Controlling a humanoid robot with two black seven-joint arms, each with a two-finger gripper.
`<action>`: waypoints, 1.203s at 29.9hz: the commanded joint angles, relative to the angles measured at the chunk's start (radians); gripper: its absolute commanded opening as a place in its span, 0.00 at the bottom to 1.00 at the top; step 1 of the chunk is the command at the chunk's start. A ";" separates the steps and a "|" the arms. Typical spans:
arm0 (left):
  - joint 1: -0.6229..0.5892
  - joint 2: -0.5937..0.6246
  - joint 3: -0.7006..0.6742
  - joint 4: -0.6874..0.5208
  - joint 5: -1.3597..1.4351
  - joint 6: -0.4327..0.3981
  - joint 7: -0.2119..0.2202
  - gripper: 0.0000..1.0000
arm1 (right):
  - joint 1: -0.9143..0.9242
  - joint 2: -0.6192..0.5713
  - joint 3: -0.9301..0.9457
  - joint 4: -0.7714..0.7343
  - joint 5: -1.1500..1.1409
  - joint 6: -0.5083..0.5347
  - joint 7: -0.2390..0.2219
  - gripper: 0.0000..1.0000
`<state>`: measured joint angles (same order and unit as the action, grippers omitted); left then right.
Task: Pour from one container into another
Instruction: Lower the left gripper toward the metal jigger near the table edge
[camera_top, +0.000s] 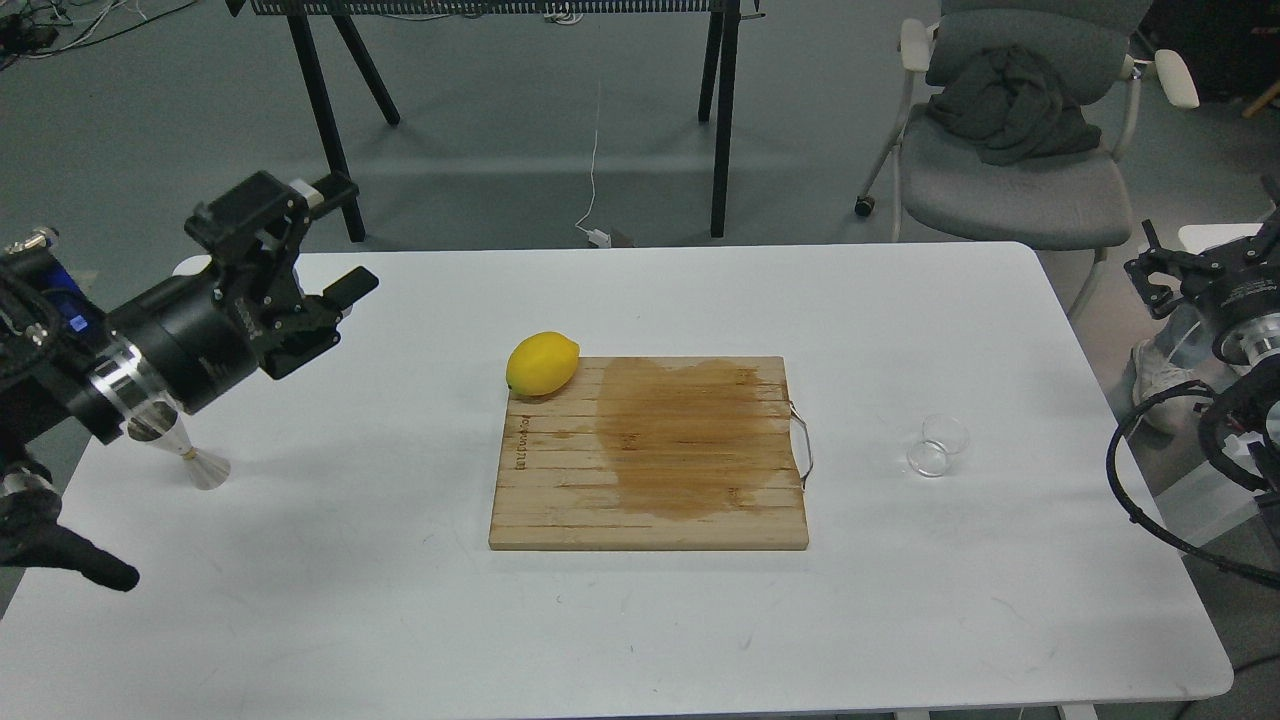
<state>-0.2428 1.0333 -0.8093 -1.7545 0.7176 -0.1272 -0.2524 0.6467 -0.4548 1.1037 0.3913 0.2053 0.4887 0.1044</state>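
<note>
The clear glass cup (938, 446) stands on the white table (400, 620), to the right of the cutting board, and looks empty. At the table's left edge stands the steel jigger (196, 458); its upper cone shows just beside my left wrist. My left gripper (335, 240) hovers above and behind the jigger with its fingers spread and nothing between them. Off the table's right edge, behind and well apart from the cup, my right gripper (1150, 272) also holds nothing, and its dark fingers appear apart.
A wooden cutting board (560, 500) with a large wet stain lies mid-table. A yellow lemon (542, 363) rests at its back left corner. A grey chair (1010, 190) and black stand legs (722, 120) are behind the table.
</note>
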 joint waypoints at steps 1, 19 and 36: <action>0.097 -0.010 0.016 -0.011 0.248 0.026 -0.005 0.99 | 0.001 -0.004 -0.002 -0.002 -0.001 0.000 0.000 1.00; 0.301 -0.084 0.214 0.444 1.100 0.616 -0.005 0.99 | 0.001 -0.005 -0.024 -0.006 -0.001 0.000 0.000 1.00; 0.120 -0.288 0.209 0.931 1.016 0.616 -0.011 0.91 | -0.001 -0.022 -0.022 -0.003 -0.001 0.000 0.000 1.00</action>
<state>-0.0760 0.7768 -0.6081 -0.8825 1.7717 0.4889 -0.2640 0.6469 -0.4737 1.0810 0.3881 0.2040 0.4887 0.1043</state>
